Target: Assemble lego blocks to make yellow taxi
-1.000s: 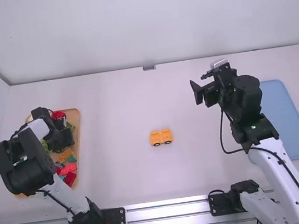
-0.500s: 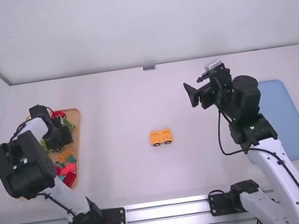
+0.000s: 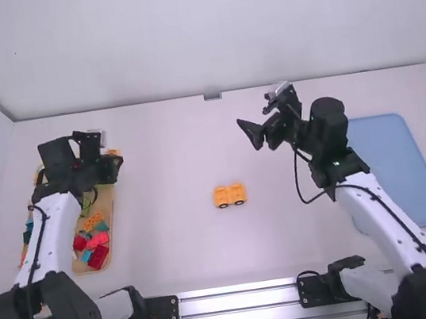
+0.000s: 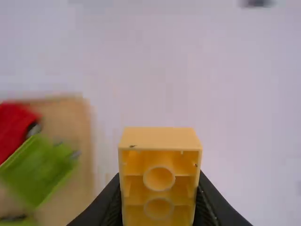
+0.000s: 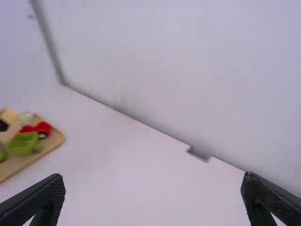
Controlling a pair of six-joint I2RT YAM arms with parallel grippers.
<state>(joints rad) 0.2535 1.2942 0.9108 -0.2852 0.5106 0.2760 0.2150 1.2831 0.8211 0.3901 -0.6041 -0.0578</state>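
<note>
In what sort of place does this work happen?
Probably a robotics lab or test station: two arms on a metal rail, a white table enclosed by plain walls, and a wooden tray of toy blocks.

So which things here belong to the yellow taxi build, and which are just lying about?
For the taxi:
- wheeled yellow piece on the table
- yellow brick in the left end effector

Apparently just lying about:
- red block
- green block
- blue tray

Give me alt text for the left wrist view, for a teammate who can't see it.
A yellow-orange block gripped between the left gripper's black fingers, its open side with two round tubes facing the camera. Beyond are the white table and a tan tray holding red and green pieces.
</note>
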